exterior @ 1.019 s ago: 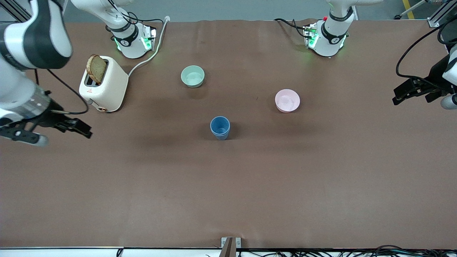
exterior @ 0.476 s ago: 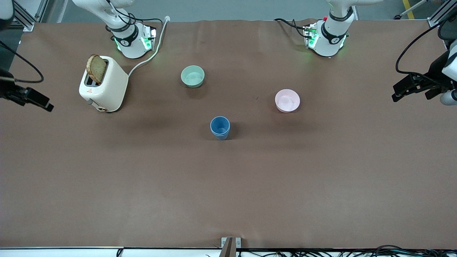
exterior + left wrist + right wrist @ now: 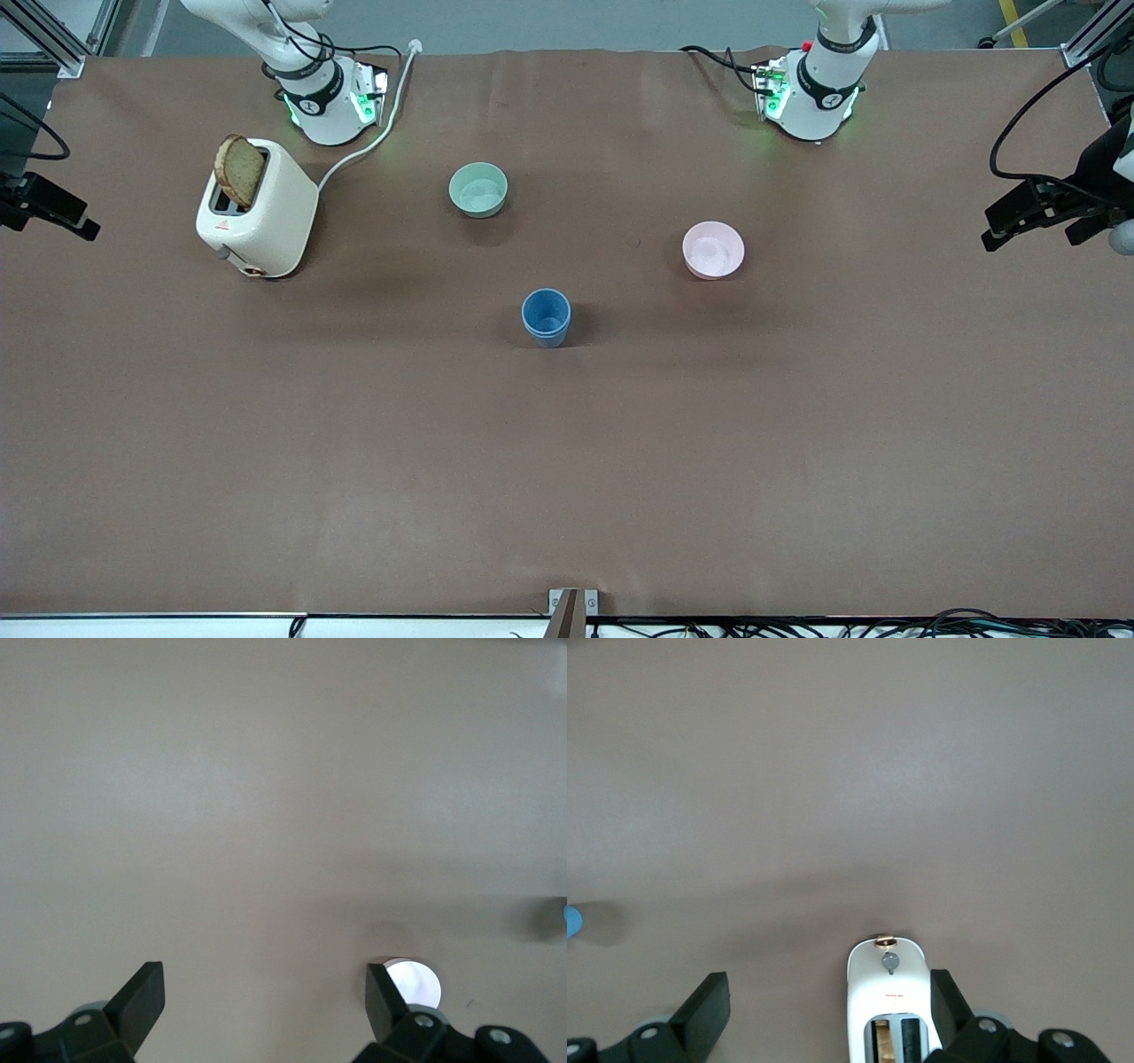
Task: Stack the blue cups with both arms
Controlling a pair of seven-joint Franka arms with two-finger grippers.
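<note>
A blue cup point(image 3: 546, 316) stands upright in the middle of the table, with a second rim line just under its top rim. No other blue cup stands apart from it. It shows as a sliver at the edge of the left wrist view point(image 3: 563, 914) and of the right wrist view point(image 3: 571, 921). My left gripper point(image 3: 1032, 232) hangs open and empty over the left arm's end of the table; in its wrist view point(image 3: 263, 992) it holds nothing. My right gripper point(image 3: 44, 217) hangs open and empty over the right arm's end, with nothing between its fingers point(image 3: 826, 1001).
A pink bowl point(image 3: 713, 249) sits toward the left arm's end, also in the left wrist view point(image 3: 416, 983). A mint-green bowl point(image 3: 478, 189) sits farther from the front camera than the cup. A white toaster point(image 3: 257, 208) with bread stands toward the right arm's end point(image 3: 888, 992).
The right gripper has drawn far back toward its end of the table, to the view's edge. The left gripper has barely moved. The cup has not moved.
</note>
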